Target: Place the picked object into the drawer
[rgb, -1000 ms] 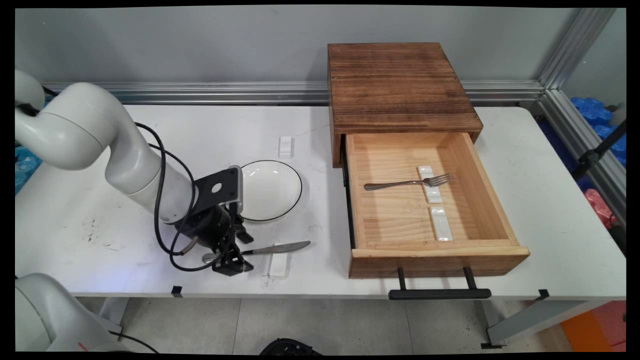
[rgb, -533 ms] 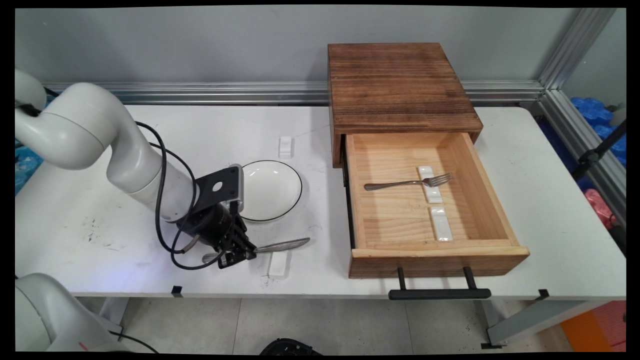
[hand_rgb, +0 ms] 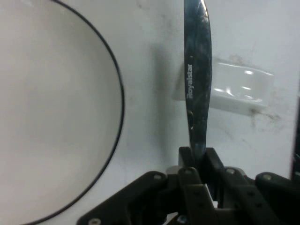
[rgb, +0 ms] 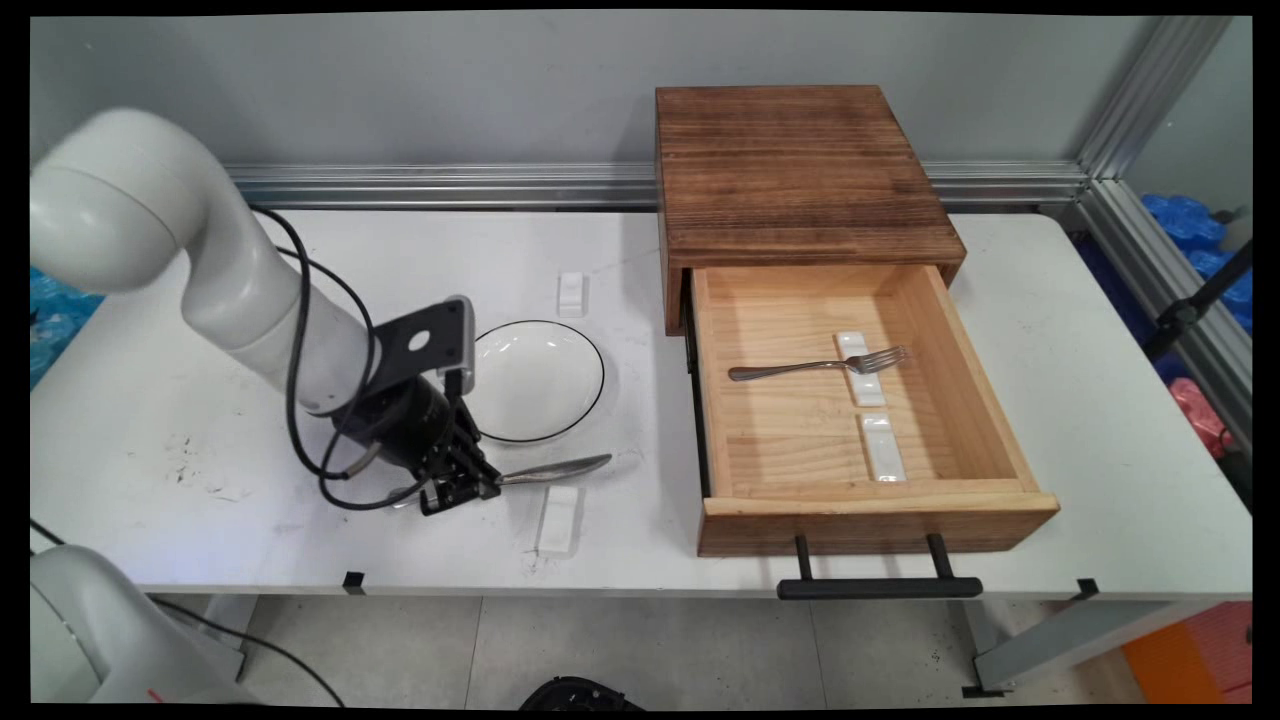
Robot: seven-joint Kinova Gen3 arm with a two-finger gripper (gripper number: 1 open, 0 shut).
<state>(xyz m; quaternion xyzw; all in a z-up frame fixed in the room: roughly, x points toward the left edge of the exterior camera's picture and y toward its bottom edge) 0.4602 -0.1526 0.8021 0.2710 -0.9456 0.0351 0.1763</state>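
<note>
From above the table's near side we see our gripper (rgb: 462, 488) low over the left half of the white table (rgb: 200, 420), its jaws pinched on the handle of a knife (rgb: 545, 470). The knife sticks out to the right, nearly level, its blade lifted clear of the tabletop. Just beyond the blade, toward the wall, sits a white plate with a thin black rim (rgb: 538, 380). On the near side of the blade a small white rest (rgb: 559, 520) lies flat on the table, close to the front edge. A second small white rest (rgb: 571, 294) lies past the plate, nearer the wall. To the right stands a wooden box (rgb: 800, 170) with its drawer (rgb: 1000, 400) pulled open; inside, a fork (rgb: 800, 368) lies with its tines across one white rest (rgb: 860, 385), and another white rest (rgb: 882, 448) lies nearer the drawer's front. From the hand camera we see the two fingers (hand_rgb: 213, 164) pressed against the knife (hand_rgb: 197, 79), whose blade runs straight up the picture. The plate (hand_rgb: 51, 117) fills the left side, and the small white rest (hand_rgb: 239, 89) lies just right of the blade.
</note>
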